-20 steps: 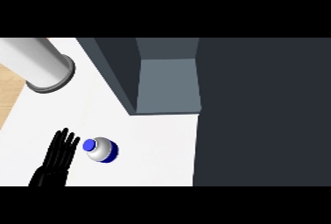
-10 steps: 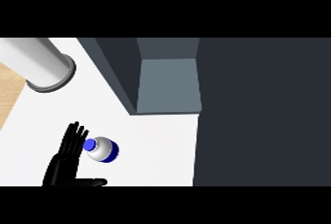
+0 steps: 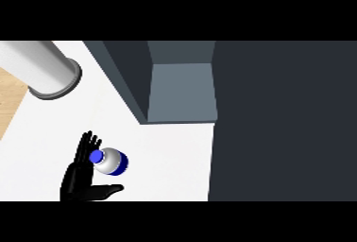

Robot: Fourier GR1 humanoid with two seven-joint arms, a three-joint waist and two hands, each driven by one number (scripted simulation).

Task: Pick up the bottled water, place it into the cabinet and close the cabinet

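The bottled water [image 3: 109,161] stands on the white counter [image 3: 160,160], seen from above: a white body with a blue cap and a blue band. My left hand [image 3: 79,177] is at its left side, fingers straight and pointing away from me, close beside the bottle near its cap. The thumb sticks out to the right, below the bottle. Nothing is curled round the bottle. The dark grey cabinet [image 3: 181,90] lies beyond the bottle to the right, its lighter inside showing. My right hand is out of sight.
A wide dark panel [image 3: 282,123] fills the right side, from the cabinet down to the view's lower edge. A grey cylinder [image 3: 38,68] lies at the upper left. The counter's left edge borders a wooden floor [image 3: 10,97].
My left hand has moved forward and right until it is close beside the bottle, and its thumb has spread out to the right. The bottle has stayed in place.
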